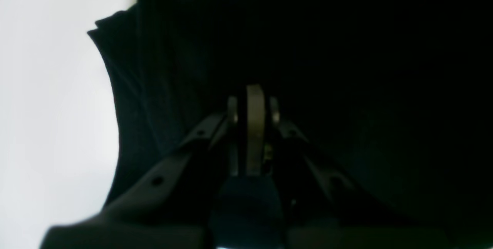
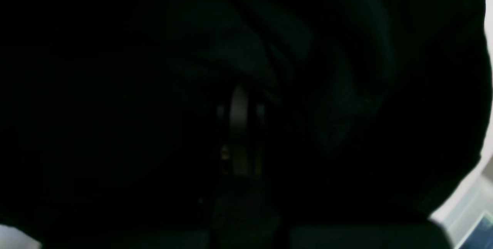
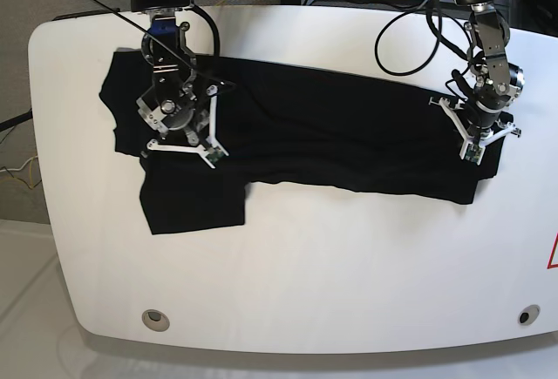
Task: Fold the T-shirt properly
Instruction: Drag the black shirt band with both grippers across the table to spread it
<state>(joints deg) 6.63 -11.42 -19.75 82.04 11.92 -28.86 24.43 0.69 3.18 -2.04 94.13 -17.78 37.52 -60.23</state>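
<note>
The T-shirt (image 3: 331, 148), black and matte, lies stretched lengthwise across the far half of the white worktop (image 3: 305, 274), running from near the left edge in the base view to near the right edge. Its long body is doubled into a narrow band with a wavy near edge, and a squarish flap (image 3: 193, 203), seemingly a sleeve, hangs toward the viewer at the left end.

The right gripper (image 3: 179, 126), on the left in the base view, sits low over the cloth near that end; its wrist view is almost wholly dark fabric (image 2: 308, 49), with the pale fingers (image 2: 239, 106) dimly seen pressed together. Whether cloth is pinched between them cannot be told.

The left gripper (image 3: 479, 131), on the right in the base view, rests at the opposite end of the shirt. In its wrist view the fingers (image 1: 255, 110) are pressed together against black cloth (image 1: 346, 68), with a layered fabric edge (image 1: 111, 41) set against the white worktop (image 1: 50, 106). A grip on the cloth cannot be confirmed.

Black cables (image 3: 418, 39) trail across the worktop's far side behind this arm. Two round holes (image 3: 155, 317) mark the worktop's near corners.
</note>
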